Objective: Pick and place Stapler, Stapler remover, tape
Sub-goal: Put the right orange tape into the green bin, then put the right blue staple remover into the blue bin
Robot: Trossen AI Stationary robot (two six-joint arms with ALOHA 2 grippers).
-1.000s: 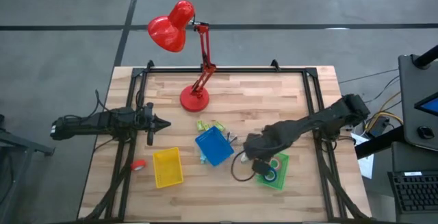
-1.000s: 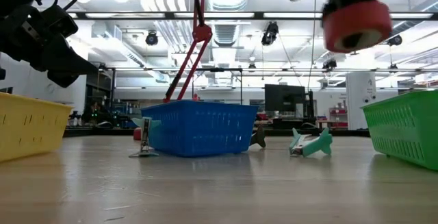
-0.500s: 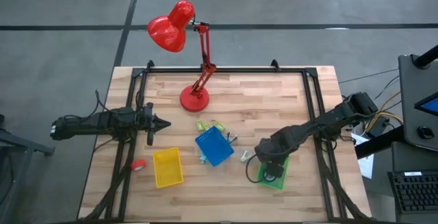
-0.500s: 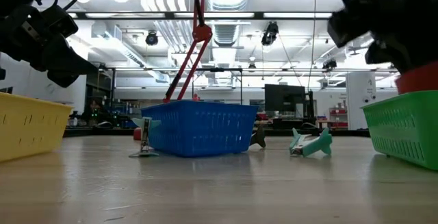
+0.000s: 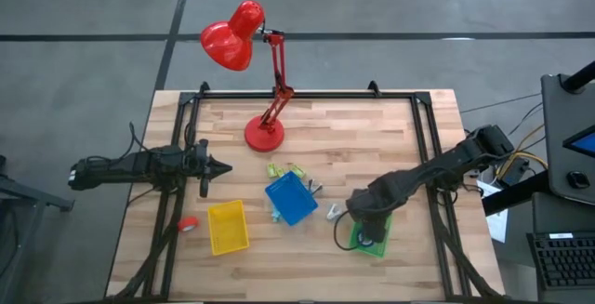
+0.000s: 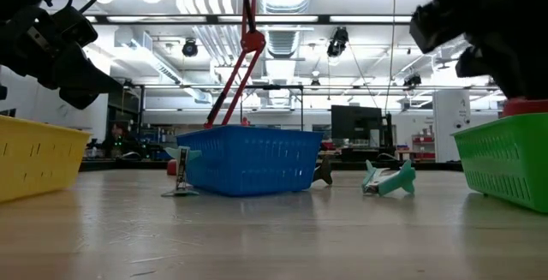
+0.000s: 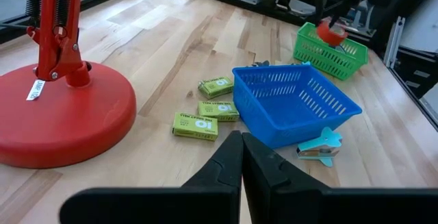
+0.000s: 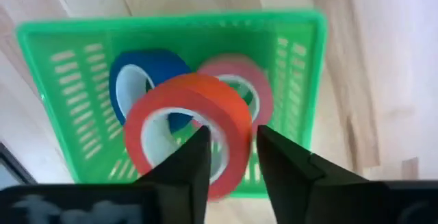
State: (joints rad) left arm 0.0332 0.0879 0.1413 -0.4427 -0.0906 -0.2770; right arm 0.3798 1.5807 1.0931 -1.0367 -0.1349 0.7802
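Tape fills the green tray (image 8: 301,66): a blue roll (image 8: 147,80) and a pink roll (image 8: 246,87) lie inside; right claw (image 8: 229,152) hangs over them pinching a red roll (image 8: 185,125); left claw (image 7: 241,157), pressed together, waits above the surface (image 5: 372,137) near the empty yellow tray (image 5: 228,227).

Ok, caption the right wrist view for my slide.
Right gripper holds a red tape roll above the green tray, which already contains a blue roll and a pink roll.
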